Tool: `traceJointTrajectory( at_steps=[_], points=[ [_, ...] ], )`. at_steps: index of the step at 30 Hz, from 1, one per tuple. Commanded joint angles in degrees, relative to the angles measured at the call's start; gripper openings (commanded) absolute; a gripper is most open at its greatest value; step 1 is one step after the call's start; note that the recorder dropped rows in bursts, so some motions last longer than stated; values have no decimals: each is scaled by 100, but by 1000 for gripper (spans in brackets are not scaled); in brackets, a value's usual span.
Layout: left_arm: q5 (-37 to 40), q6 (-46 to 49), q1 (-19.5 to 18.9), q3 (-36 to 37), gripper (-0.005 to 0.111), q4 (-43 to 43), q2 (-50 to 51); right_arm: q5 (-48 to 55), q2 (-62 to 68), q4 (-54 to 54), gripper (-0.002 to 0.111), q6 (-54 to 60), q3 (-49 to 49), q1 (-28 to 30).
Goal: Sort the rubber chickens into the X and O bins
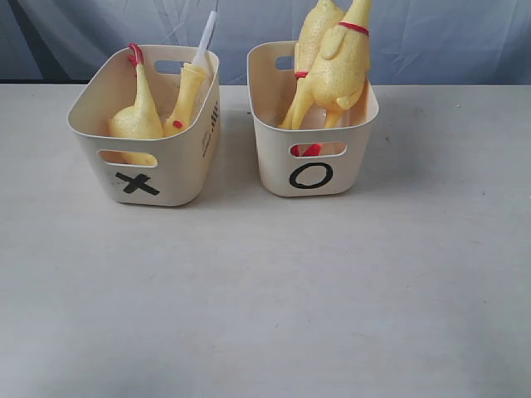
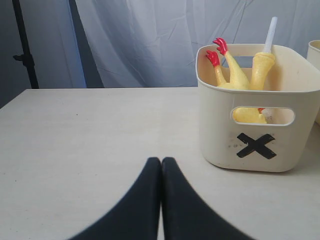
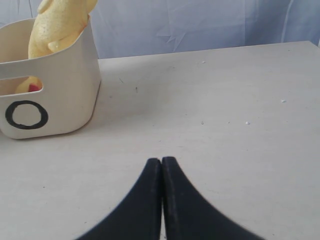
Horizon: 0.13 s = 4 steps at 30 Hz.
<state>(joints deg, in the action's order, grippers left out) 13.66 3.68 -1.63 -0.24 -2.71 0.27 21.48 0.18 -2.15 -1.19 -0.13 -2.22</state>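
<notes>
On the pale table (image 1: 265, 298), in the exterior view, the X bin (image 1: 184, 157) sits at about ten o'clock from the table's middle. Its front wall carries a hand-drawn black X (image 1: 137, 183) under the handle cut-out. The dark print (image 1: 211, 124) on its side wall is too small to read. Inside, the small chicken (image 1: 138, 112) stands with its red feet uppermost. At its three o'clock the tube chicken (image 1: 187, 95) leans on the bin's wall, its white tube (image 1: 204, 37) poking above the rim.

The O bin (image 1: 274, 157) stands just beside the X bin without touching it, at about one o'clock from the middle. It is marked with a black O (image 1: 310, 175). The front large chicken (image 1: 342, 70), with a red neck band (image 1: 354, 27), and the rear large chicken (image 1: 315, 29) rise well above its rim.

The left gripper (image 2: 161, 161) has its black fingers pressed together with nothing between them, over bare tabletop and apart from the X bin. The right gripper (image 3: 161, 160) is likewise closed and empty, apart from the O bin.
</notes>
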Motion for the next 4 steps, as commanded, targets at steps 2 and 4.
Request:
traceJointTrajectory(
  at_steps=[2, 4],
  points=[
    [-46, 1, 15, 24, 0, 4, -27, -65, -18, 8, 0, 5, 13, -19],
    [-46, 1, 15, 24, 0, 4, -27, -65, -18, 8, 0, 5, 13, -19]
  ],
)
